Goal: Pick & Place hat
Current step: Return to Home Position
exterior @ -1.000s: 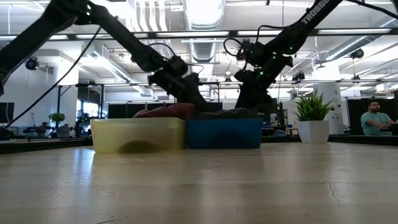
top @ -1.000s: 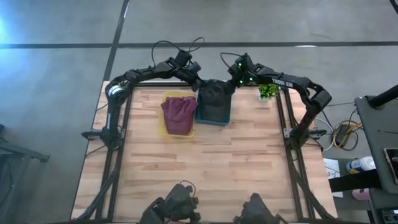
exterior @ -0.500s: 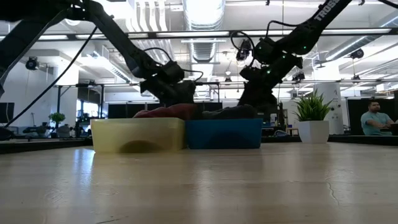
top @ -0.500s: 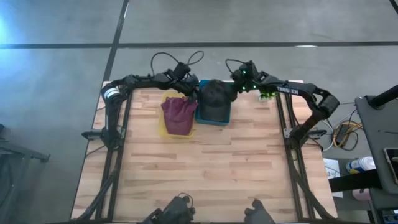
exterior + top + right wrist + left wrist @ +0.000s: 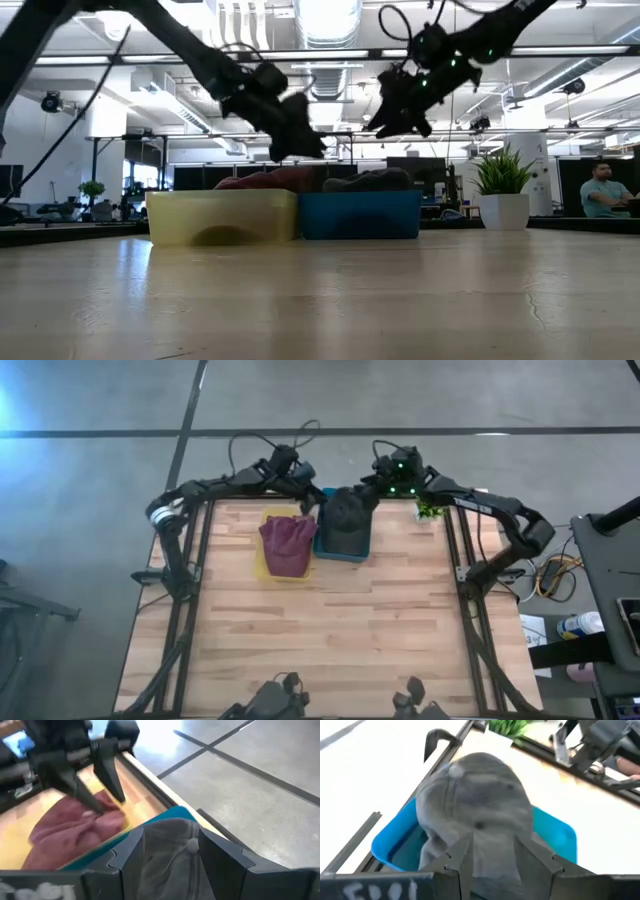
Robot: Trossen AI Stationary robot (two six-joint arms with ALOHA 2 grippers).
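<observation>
A dark grey hat lies crown-up in a blue bin at the table's far side. Beside it on the left, a maroon hat fills a yellow bin. My left gripper hovers open above the grey hat's far left side. My right gripper hovers open above its far right side. Neither touches the hat.
A small potted plant stands at the table's far right corner. The wooden table top stretches bare from the bins toward the near edge. A person sits in the room beyond the table.
Both grippers have risen from the grey hat in the blue bin and drawn back toward the table's far edge. The grey hat has stayed in the blue bin, and the maroon hat has not moved.
</observation>
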